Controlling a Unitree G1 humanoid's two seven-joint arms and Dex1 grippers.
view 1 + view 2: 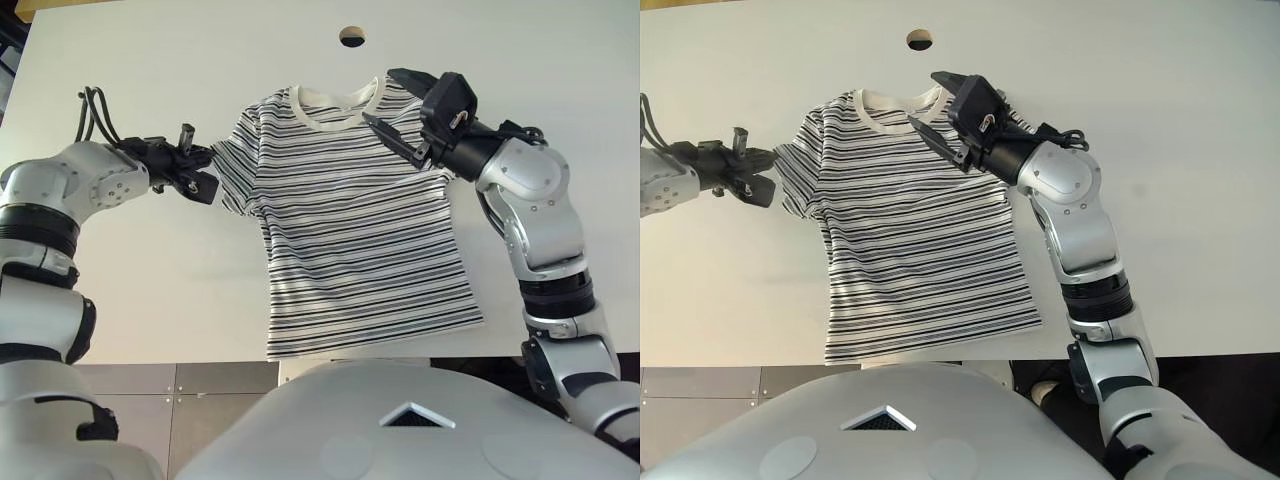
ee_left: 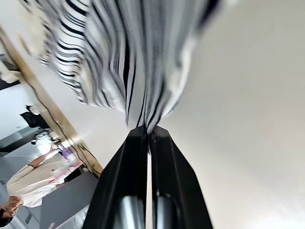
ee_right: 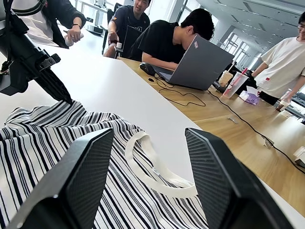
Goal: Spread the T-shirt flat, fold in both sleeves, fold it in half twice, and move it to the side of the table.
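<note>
An open-plan office: beside the smooth white worktop (image 3: 109, 88) runs a long wooden desk (image 3: 252, 143) carrying an open grey laptop (image 3: 200, 62) and a clear plastic drink cup (image 3: 235, 82).

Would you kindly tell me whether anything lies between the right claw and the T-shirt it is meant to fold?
Nothing visible does. The right claw hangs open directly over the right shoulder of the T-shirt, beside the collar, with only striped fabric beneath it on the white table.

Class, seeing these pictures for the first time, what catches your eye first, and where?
A black-and-white striped T-shirt with a cream collar lies spread at the middle of the white table. The left gripper pinches its sleeve edge; the right gripper hangs open over the opposite shoulder.
</note>
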